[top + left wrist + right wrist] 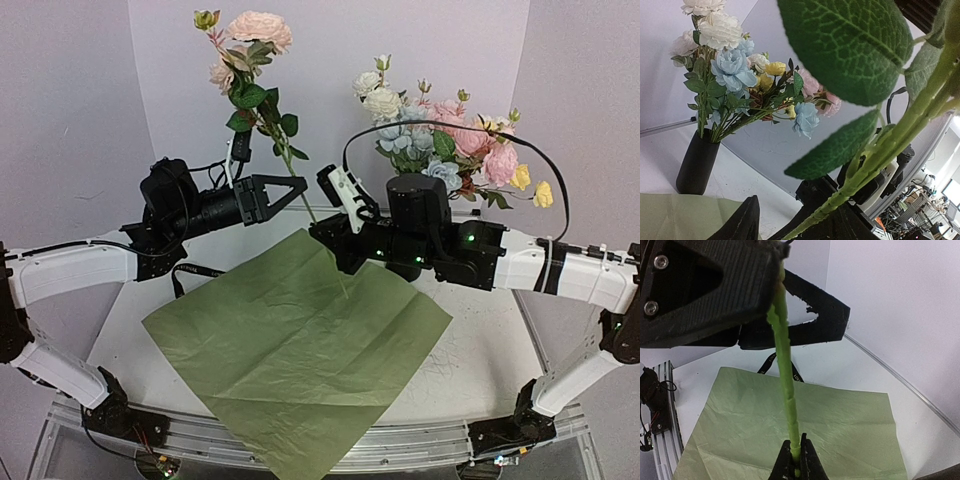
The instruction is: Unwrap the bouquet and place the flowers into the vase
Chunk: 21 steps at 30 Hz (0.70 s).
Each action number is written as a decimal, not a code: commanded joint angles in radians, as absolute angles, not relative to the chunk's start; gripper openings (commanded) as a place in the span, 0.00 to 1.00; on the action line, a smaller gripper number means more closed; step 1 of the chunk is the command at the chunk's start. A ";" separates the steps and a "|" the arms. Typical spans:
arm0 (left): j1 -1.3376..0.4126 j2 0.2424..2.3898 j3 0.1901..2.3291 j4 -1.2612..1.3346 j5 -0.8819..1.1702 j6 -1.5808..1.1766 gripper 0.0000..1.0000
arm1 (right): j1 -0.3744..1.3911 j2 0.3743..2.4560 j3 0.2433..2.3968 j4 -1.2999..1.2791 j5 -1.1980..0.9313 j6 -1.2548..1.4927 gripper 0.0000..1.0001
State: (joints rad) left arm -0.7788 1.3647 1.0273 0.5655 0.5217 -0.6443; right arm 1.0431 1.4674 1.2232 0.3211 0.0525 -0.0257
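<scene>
The bouquet's paper (300, 340) lies spread flat on the table, green side up, and its black ribbon (195, 270) is beside it. A leafy stalk with peach-pink blooms (255, 35) stands tilted above the paper. My right gripper (796, 456) is shut on the stalk's lower stem (785, 365). Higher up, my left gripper (298, 190) is open around the same stem, whose far side rests against one finger (860, 222) while the other finger (745, 220) stands apart. The black vase (697, 162) holds several flowers (735, 70). In the top view the vase is hidden behind my right arm.
The flowers (440, 140) rise behind the right arm's wrist (415, 215) at the back right. Grey walls close in the table at the back and sides. A metal rail (300, 455) runs along the near edge.
</scene>
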 commanded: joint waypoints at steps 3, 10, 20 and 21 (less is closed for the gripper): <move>-0.776 1.350 1.086 0.586 0.538 -0.624 0.49 | 1.044 1.483 1.242 0.376 0.048 -0.009 0.00; -0.776 1.351 1.092 0.586 0.554 -0.620 0.20 | 1.042 1.499 1.253 0.378 0.043 -0.008 0.00; -0.776 1.331 1.068 0.587 0.500 -0.576 0.00 | 1.043 1.498 1.239 0.379 0.071 -0.008 0.23; -0.776 1.328 1.064 0.587 0.488 -0.563 0.00 | 1.042 1.494 1.233 0.379 0.083 -0.008 0.44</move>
State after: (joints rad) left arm -0.7693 1.3647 1.0302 0.5590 0.5119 -0.5976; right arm 1.0439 1.4982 1.2236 0.3326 0.0427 -0.0083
